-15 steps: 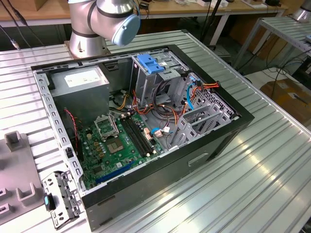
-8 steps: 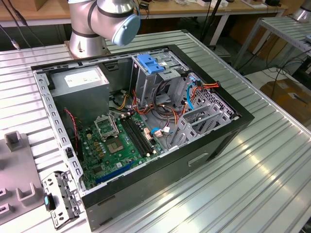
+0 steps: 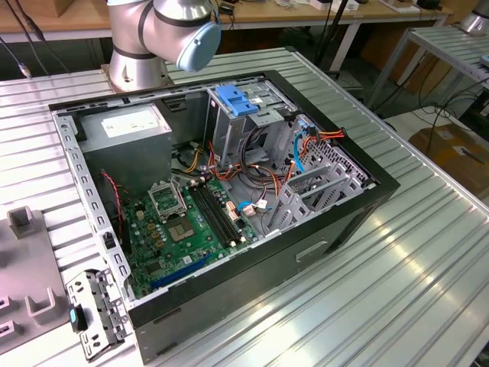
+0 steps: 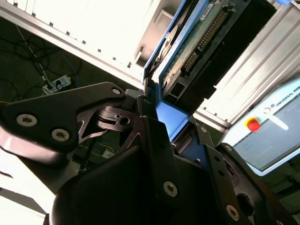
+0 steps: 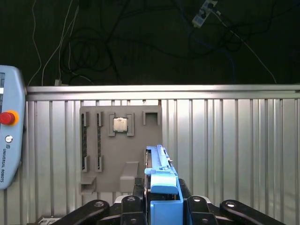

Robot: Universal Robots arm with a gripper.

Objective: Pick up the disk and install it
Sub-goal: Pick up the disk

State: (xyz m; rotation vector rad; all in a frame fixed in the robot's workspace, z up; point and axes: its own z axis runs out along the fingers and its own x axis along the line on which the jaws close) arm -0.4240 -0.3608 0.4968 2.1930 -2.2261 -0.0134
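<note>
My gripper is shut on the disk and holds it edge-on, in the air, with its blue plastic bracket rail toward the camera. In the second wrist view the disk shows its green circuit board side and connector pins, with a blue rail along its edge. There the gripper clamps the disk's lower end between its black fingers. The open computer case lies on the ribbed metal table, and an upright metal drive cage with a blue latch on top stands inside it.
Below the held disk lies a grey fixture plate carrying a processor chip. A teach pendant with a red stop button hangs at the table's edge. The arm's base stands behind the case. Cables cross the case's inside.
</note>
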